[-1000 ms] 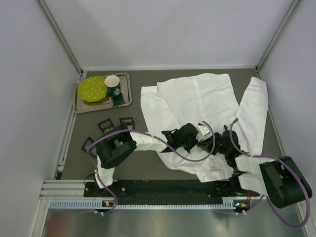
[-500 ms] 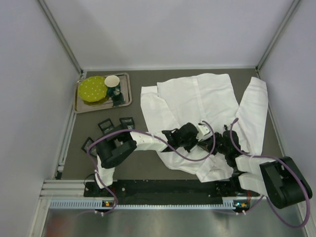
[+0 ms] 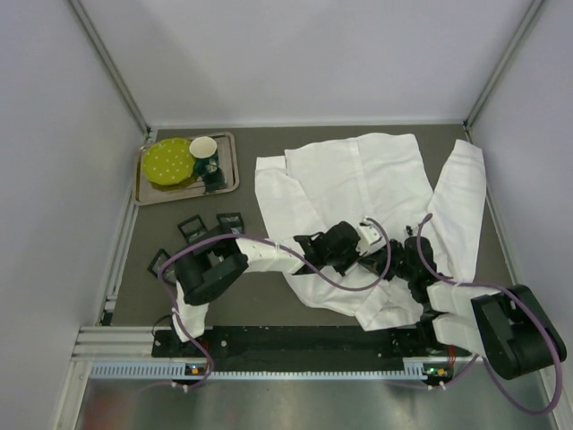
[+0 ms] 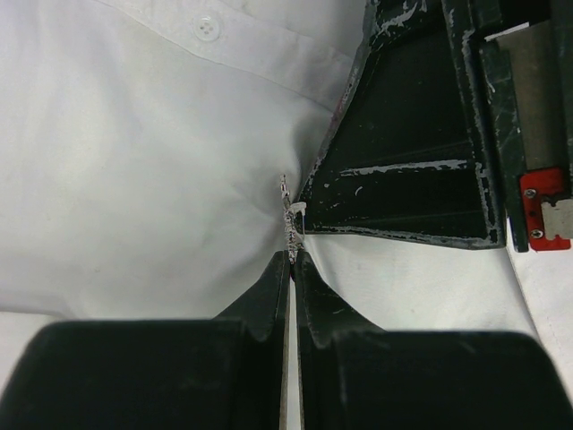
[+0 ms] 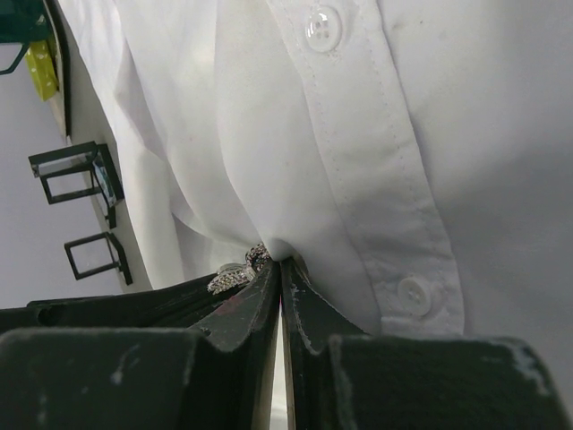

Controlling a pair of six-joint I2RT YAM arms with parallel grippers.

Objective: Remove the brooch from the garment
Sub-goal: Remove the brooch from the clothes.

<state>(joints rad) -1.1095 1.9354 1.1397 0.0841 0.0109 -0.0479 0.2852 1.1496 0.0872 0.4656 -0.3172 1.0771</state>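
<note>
Overhead view of a dark grey surface (image 3: pixel 246 143) walled in white. A large white shirt (image 3: pixel 358 184) lies spread open, sleeves out to either side. Two black robot arms reach in from the shirt's near side, and the left gripper (image 3: pixel 361 253) and right gripper (image 3: pixel 385 262) meet tip to tip on its lower front; their jaws are too small to make out. Left of the shirt sits a metal tray (image 3: pixel 141 195) holding a yellow-green dotted plate (image 3: pixel 168 161) and a cup (image 3: pixel 204 146). Small black frames (image 3: pixel 190 226) stand between tray and arms.
</note>
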